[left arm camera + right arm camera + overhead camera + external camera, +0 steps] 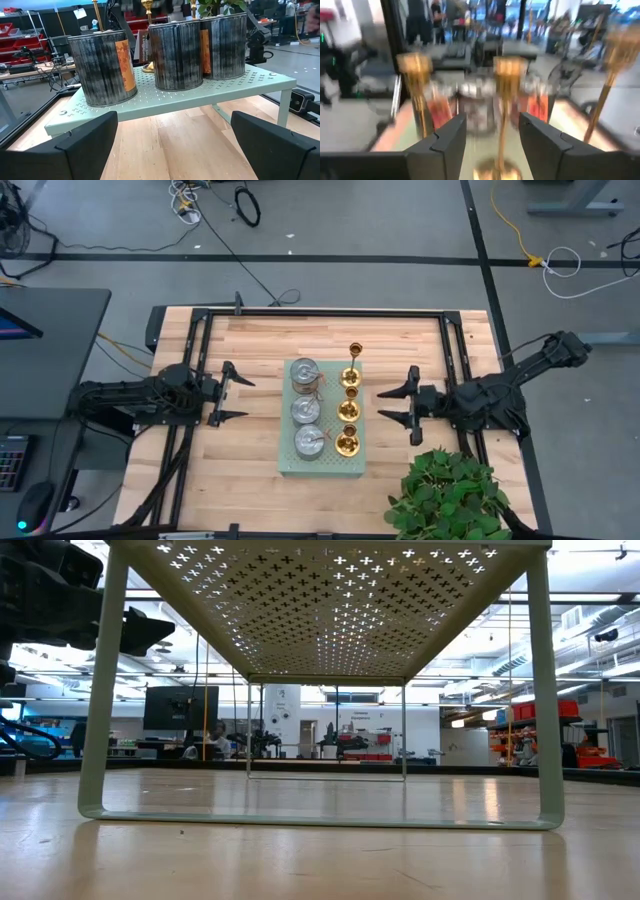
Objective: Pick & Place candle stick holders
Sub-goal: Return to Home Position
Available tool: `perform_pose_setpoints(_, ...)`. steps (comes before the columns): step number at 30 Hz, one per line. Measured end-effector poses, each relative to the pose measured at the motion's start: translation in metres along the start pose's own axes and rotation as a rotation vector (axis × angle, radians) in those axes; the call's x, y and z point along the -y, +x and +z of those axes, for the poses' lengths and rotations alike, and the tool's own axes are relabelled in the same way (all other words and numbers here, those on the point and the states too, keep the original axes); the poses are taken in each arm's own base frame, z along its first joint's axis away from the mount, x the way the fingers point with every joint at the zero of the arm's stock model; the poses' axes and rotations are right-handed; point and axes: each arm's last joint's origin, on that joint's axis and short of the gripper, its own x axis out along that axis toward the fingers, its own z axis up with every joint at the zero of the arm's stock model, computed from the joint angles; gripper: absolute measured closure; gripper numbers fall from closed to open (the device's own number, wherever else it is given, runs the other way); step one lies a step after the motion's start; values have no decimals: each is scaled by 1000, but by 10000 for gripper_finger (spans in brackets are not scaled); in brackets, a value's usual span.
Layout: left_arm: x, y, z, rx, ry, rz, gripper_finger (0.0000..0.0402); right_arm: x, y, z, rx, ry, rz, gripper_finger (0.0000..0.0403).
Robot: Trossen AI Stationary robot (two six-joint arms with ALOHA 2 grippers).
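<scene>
A pale green perforated board [322,462] stands on legs at the table's middle. Three squat silver holders [306,409] stand in a row on its left half. They fill the left wrist view [170,52]. Three gold holders [348,411] stand in a row on its right half, the tall slender one [354,360] farthest back. They show blurred in the right wrist view [506,75]. My left gripper [236,392] is open, level, left of the board. My right gripper [392,407] is open, level, right of the board, short of the gold row.
A leafy green plant [445,498] stands at the table's near right corner, close to my right arm. A black frame [320,312] runs around the table top. A dark desk [50,340] stands off the table's left side. Bare wood lies between each gripper and the board.
</scene>
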Motion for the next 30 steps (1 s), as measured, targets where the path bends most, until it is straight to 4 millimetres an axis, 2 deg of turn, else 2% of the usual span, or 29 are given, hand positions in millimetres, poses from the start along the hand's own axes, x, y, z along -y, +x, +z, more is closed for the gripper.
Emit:
perform_pose_setpoints(3,0,0,0,0,0,0,3,20,-12,-20,-5,38,60,218)
perform_pose_setpoints(6,0,0,0,1,1,0,3,34,-32,-40,108,30,132,218)
perform_pose_setpoints(8,0,0,0,1,1,0,3,41,-41,-56,202,44,81,218)
perform_pose_setpoints(10,0,0,0,1,1,-1,3,49,-50,-80,226,35,13,218)
perform_pose_setpoints(13,0,0,0,3,1,-2,3,54,-59,-106,255,45,36,218)
perform_pose_setpoints(16,0,0,0,1,1,-3,3,54,-61,-106,245,103,69,218)
perform_pose_setpoints(21,0,0,0,2,1,-3,3,59,-59,-118,126,84,-106,218)
perform_pose_setpoints(24,0,0,0,3,1,-3,3,59,-58,-129,21,111,-82,218)
perform_pose_setpoints(30,0,0,0,4,1,-3,3,58,-56,-133,-15,145,-80,218)
